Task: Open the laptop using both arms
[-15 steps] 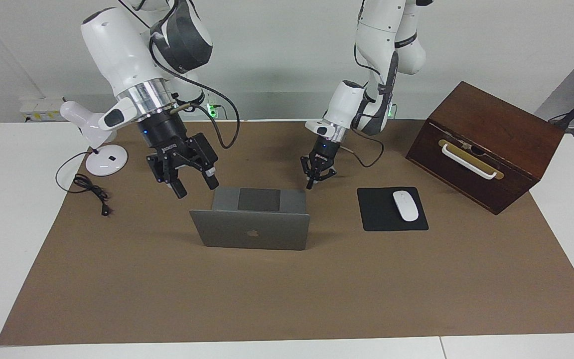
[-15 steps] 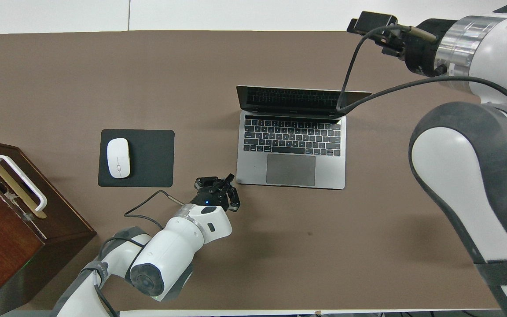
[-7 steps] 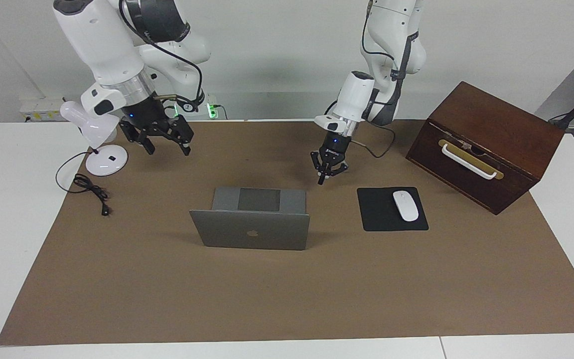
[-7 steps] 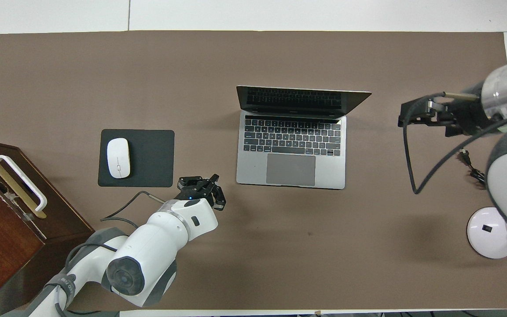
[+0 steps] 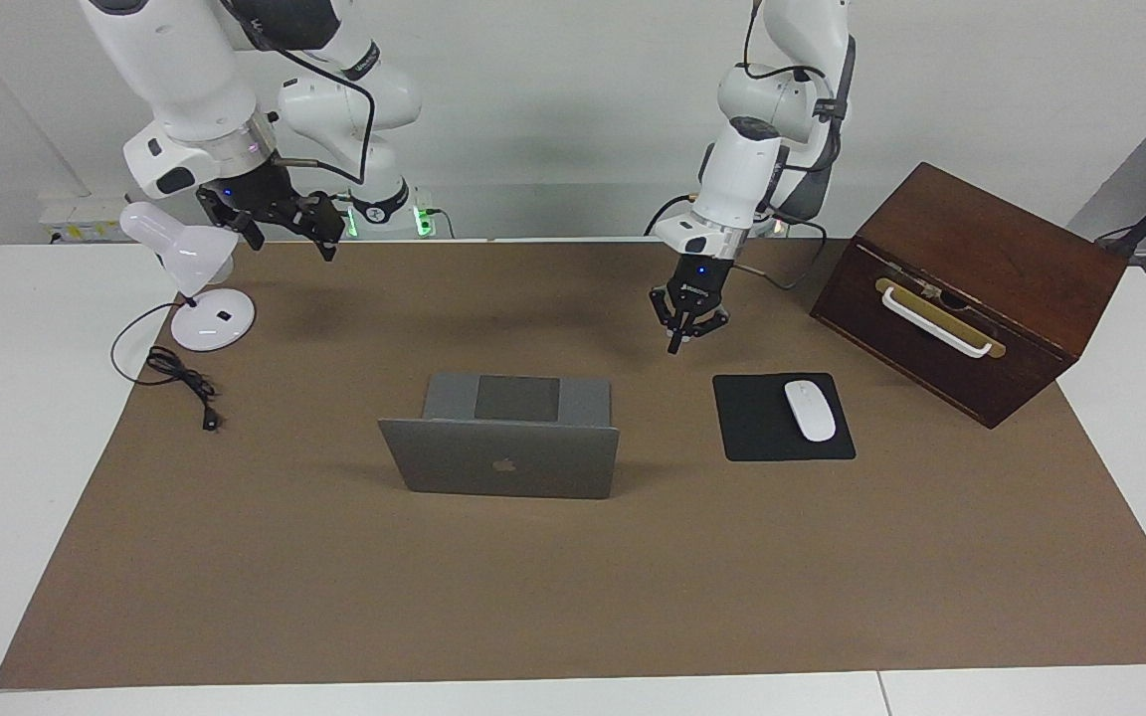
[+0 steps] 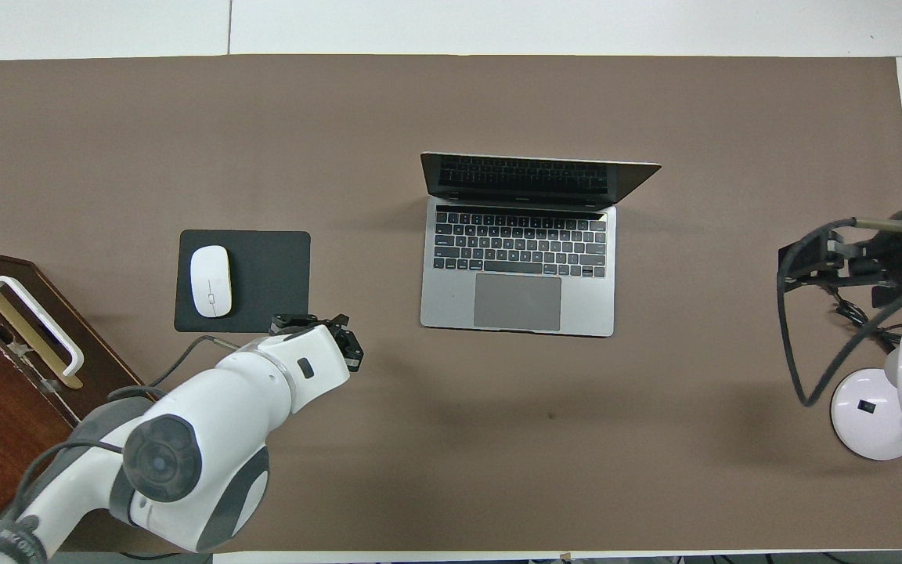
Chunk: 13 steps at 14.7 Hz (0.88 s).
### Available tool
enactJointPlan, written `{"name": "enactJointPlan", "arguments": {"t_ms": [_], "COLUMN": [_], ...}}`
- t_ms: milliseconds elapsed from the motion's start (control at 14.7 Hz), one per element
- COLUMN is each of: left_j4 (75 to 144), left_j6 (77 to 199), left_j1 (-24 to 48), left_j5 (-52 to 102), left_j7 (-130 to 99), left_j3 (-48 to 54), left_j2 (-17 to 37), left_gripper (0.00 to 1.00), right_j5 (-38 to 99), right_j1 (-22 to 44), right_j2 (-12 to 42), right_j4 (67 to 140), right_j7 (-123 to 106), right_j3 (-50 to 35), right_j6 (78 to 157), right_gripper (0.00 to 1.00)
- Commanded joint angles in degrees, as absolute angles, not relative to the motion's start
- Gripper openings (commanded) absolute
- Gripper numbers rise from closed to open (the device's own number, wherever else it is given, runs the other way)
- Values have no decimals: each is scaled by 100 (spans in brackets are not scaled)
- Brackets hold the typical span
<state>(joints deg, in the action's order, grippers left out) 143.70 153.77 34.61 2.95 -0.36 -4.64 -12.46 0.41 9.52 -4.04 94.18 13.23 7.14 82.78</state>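
The silver-grey laptop [image 5: 503, 462] stands open in the middle of the brown mat, its lid with the apple logo upright. The overhead view shows its keyboard and trackpad [image 6: 517, 266]. My left gripper [image 5: 674, 345] hangs low over the mat between the laptop and the black mouse pad, clear of both, with its fingers shut and empty. It also shows in the overhead view [image 6: 314, 322]. My right gripper [image 5: 289, 242] is raised over the mat's edge beside the white lamp, open and empty, and shows in the overhead view [image 6: 802, 262].
A black mouse pad [image 5: 757, 433] with a white mouse [image 5: 809, 410] lies toward the left arm's end. A dark wooden box [image 5: 971, 288] with a white handle stands beside it. A white lamp [image 5: 195, 273] and its black cable [image 5: 180, 378] are at the right arm's end.
Both grippers have drawn away from the laptop. The right one sank a little and swung toward the lamp. The left one moved from the laptop's corner toward the mouse pad. The laptop has not moved.
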Motion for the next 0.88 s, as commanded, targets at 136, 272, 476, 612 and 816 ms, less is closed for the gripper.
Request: {"name": "enactJointPlan", "arguments": {"t_ms": [136, 272, 476, 612, 816], "left_j4": [13290, 13053, 12675, 12438, 12270], "left_j6": [13292, 12773, 12104, 11726, 11470], "left_j1": [2778, 2550, 2207, 1979, 1706], "left_j5": [255, 246, 88, 36, -184], "left_j7": [431, 431, 431, 431, 422], "left_j3": [-439, -439, -439, -431, -439], "left_j2": [-1520, -1529, -1521, -1521, -1529], "left_gripper": [0, 4, 17, 33, 100], "right_j5": [-53, -53, -44, -44, -35], "right_j1": [853, 765, 633, 633, 633], "right_j2": [-448, -448, -431, -457, -466], "right_j4": [9237, 9272, 9421, 9597, 9676], "right_j7": [352, 194, -140, -106, -79], "right_j3": [976, 967, 967, 967, 967], "right_j6": [8576, 9059, 9518, 9510, 9300], "right_gripper": [100, 100, 100, 100, 100]}}
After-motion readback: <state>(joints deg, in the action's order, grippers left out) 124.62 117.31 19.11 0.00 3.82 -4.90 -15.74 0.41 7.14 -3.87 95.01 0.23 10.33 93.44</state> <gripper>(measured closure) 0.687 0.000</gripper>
